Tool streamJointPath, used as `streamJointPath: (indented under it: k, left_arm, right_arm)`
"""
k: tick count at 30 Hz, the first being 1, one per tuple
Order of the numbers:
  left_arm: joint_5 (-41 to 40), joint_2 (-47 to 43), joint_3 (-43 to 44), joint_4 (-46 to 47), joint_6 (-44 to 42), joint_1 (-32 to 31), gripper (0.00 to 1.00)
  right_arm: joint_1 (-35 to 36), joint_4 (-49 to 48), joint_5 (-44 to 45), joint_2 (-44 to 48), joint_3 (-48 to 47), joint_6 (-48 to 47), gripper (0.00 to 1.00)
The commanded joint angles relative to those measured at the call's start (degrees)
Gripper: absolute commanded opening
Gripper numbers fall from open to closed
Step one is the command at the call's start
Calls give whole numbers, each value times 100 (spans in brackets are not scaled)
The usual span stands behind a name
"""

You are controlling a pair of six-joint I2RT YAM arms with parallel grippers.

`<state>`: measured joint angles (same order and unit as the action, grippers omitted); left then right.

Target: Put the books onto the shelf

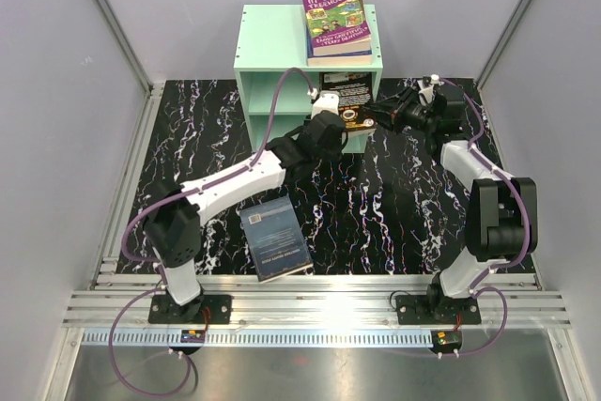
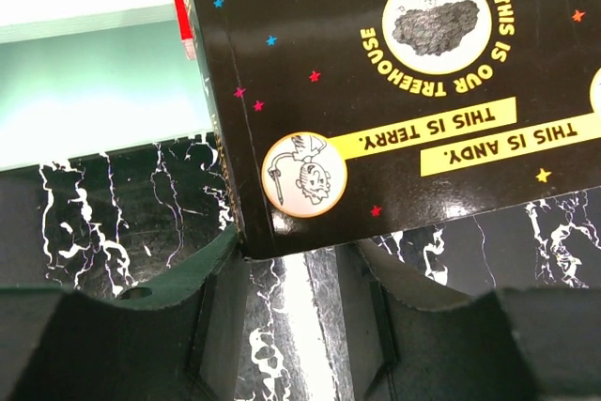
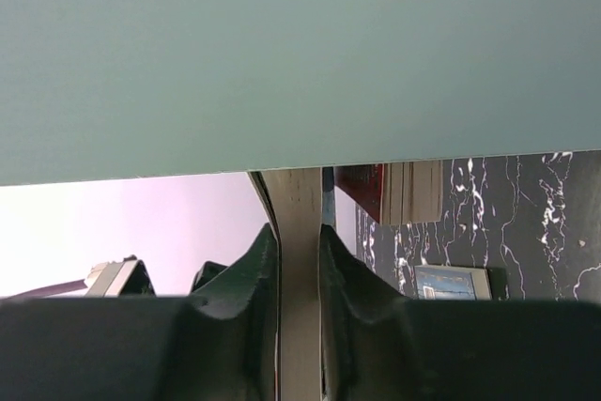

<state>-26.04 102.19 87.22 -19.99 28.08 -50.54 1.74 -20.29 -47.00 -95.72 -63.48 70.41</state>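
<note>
The right gripper point(image 3: 299, 232) is clamping the black Treehouse book point(image 1: 346, 89) by its page edge. The book is lying roughly flat, partly inside the upper right compartment of the mint-green shelf point(image 1: 272, 44). The left gripper point(image 2: 293, 253) is sitting at the book's lower spine corner, fingers parted, grasping nothing. Counting books: one black, one dark blue book point(image 1: 275, 237) lying near-left on the table point(image 1: 394, 204), and apparently two in the purple-topped stack point(image 1: 335, 21) on the shelf top.
</note>
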Motion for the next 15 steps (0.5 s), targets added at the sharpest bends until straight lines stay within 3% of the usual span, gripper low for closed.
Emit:
streamJointPath:
  k: [1,3,8,12,15]
  left_arm:
    - [240,134,453,443,-83,27,42]
    - [275,213,550,408,-65,80,42]
    - [328,345,866,321,-65,168,42]
    - [310,547,1183,224,-92,194,42]
    - [319,748,1525,74,-127,229,42]
  right_arm:
    - [-147,-660,-98,80,-156,306,27]
    - [-147,-721,-133,54,-68,306,36]
    - [-121,-879,-186,-25,134,350,43]
    - [-112,-985,-213,-25,240,368,61]
    - [-112,-1003,-239,1,328,351,65]
